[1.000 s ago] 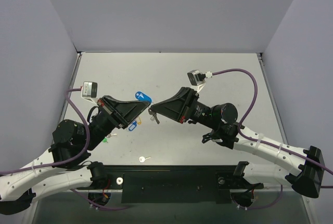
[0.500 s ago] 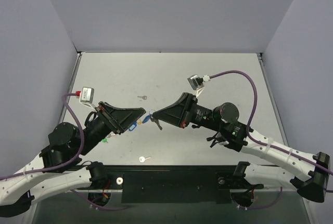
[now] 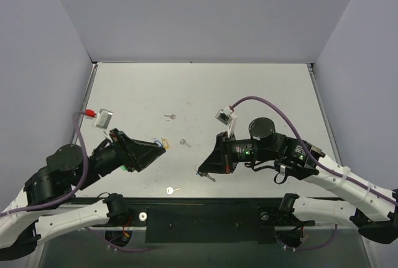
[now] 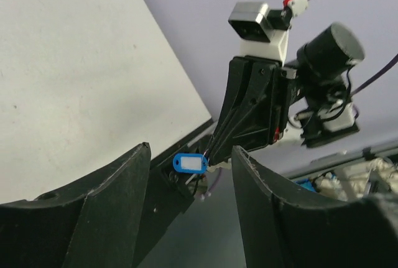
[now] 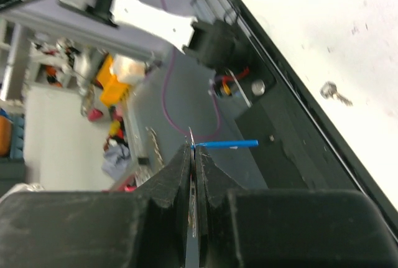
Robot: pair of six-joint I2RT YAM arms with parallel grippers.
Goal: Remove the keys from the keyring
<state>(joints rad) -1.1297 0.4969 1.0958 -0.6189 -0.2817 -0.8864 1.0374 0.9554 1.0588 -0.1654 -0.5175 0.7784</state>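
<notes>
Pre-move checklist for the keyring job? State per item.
1. Right pincer grip on tag: ok, shut, tag sticking out at the tips.
2. Left pincer free: ok, open and empty.
3. Pincers apart: ok, clear gap in the top view.
4. Ring emptied: no, a key still hangs from it at the fingertips.
5. Keys on table: ok, a key lies between the arms and a second key further back.
</notes>
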